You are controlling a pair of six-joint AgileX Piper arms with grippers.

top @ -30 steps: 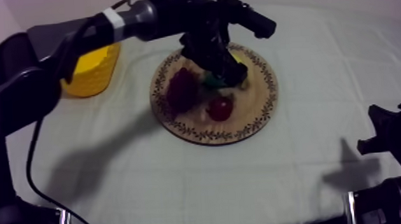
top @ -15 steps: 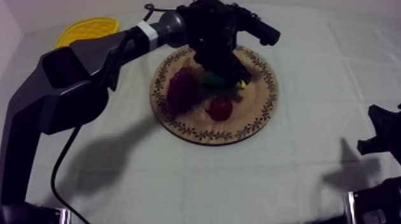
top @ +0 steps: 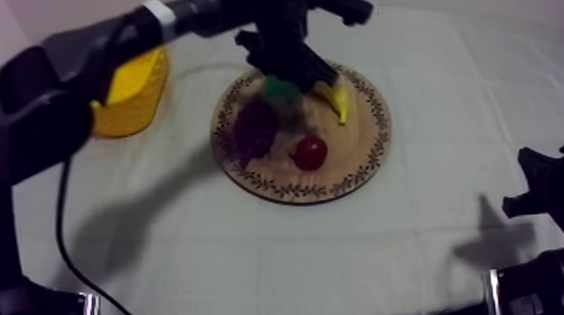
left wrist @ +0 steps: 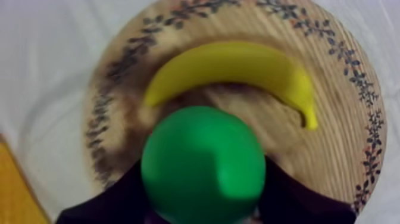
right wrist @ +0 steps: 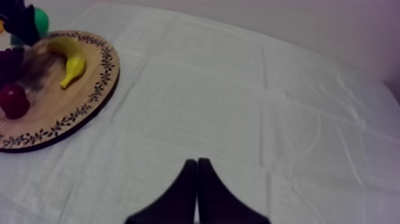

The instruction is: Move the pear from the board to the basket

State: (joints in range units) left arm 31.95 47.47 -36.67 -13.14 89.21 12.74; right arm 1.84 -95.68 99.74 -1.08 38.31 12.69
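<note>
The basket (top: 131,93) stands at the left, near the board (top: 362,156). Over the board's far part the left gripper (top: 287,71) is clamped round the pear (left wrist: 203,164), which looks clear of the wood, just above the banana (left wrist: 238,68). So the carry is in hand, I judge: next comes a swing left until the pear hangs over the basket's rim, then release. The right gripper (right wrist: 197,179) rests with its fingers pressed together on nothing, well apart from the board.

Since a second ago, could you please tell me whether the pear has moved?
Yes: the pear, shut in my left gripper, sits farther from the small red fruit, toward the far rim of the wooden board.
</note>
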